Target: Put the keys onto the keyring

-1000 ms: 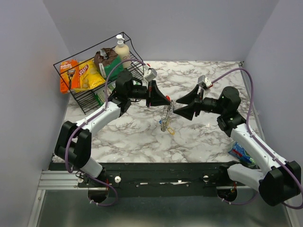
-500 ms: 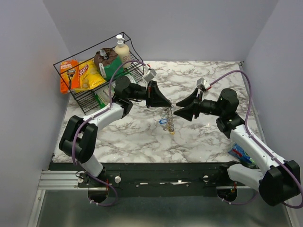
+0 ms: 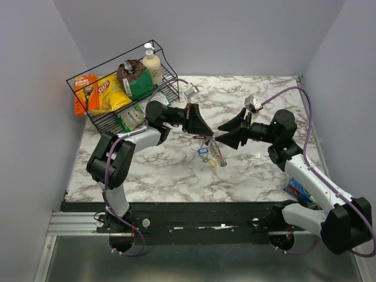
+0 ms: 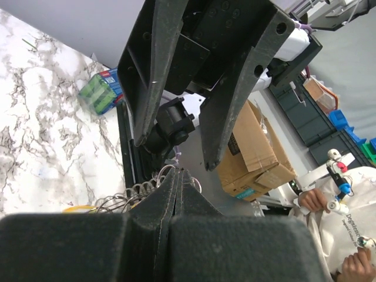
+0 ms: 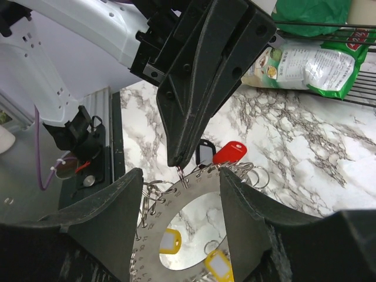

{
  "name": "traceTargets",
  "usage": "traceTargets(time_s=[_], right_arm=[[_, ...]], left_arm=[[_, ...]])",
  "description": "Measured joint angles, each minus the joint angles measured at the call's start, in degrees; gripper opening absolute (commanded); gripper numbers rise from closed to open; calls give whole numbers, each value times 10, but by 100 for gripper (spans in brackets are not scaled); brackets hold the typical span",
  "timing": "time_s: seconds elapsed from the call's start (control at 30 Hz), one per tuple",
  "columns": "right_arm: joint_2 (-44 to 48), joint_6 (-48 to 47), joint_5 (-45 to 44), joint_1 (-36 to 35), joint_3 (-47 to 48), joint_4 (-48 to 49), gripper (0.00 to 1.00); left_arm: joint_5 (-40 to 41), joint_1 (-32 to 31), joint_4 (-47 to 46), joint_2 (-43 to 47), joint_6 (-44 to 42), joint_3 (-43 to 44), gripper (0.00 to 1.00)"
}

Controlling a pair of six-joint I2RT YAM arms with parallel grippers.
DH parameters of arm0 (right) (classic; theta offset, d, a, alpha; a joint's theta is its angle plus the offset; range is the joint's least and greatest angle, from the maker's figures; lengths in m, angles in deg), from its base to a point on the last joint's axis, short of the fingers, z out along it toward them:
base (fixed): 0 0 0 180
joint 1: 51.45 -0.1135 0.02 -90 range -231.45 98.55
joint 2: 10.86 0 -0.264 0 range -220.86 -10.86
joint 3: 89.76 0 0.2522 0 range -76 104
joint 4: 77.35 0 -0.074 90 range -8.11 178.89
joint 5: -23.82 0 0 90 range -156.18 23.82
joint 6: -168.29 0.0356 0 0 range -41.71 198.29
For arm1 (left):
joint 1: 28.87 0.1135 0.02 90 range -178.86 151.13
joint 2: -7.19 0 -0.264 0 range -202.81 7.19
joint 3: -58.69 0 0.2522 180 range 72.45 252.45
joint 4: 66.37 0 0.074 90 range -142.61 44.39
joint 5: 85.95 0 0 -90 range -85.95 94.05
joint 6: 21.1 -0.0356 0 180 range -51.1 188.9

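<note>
The keyring here is a flat silver ring plate (image 3: 212, 151) with numbered holes. It carries several small split rings and plastic tags: red (image 5: 229, 151), black (image 5: 204, 151), yellow (image 5: 169, 241) and blue (image 3: 202, 150). I see no metal keys. My left gripper (image 3: 207, 133) is shut on one split ring at the plate's top edge (image 5: 200, 188), and the plate hangs from it above the table. Its tips (image 4: 178, 171) are pressed together, with wire rings (image 4: 126, 197) beside them. My right gripper (image 3: 218, 134) is open, and its fingers (image 5: 181, 170) point toward the plate.
A black wire basket (image 3: 106, 120) holding snack bags and a bottle stands at the back left. A blue-green packet (image 3: 299, 191) lies near the front right edge of the marble table. A green-and-white bag (image 5: 311, 59) lies against the basket.
My left arm has swung in and its gripper has turned. The plate has gone from hanging straight down to tilted. The right gripper has barely moved.
</note>
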Motion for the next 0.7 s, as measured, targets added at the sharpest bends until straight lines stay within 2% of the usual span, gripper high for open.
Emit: traceTargets(time_s=[0.2,0.3,0.7], right_arm=[[-10,1,1,0,0,5,62],[-16,5,2,0,0,16,55],[-48,27,35,0,0,52,43]], left_arm=[[-3,0,-9,0,17,3,0],[-5,0,-10,0,20,3,0],[-7,-1,-11,0,29,6,0]])
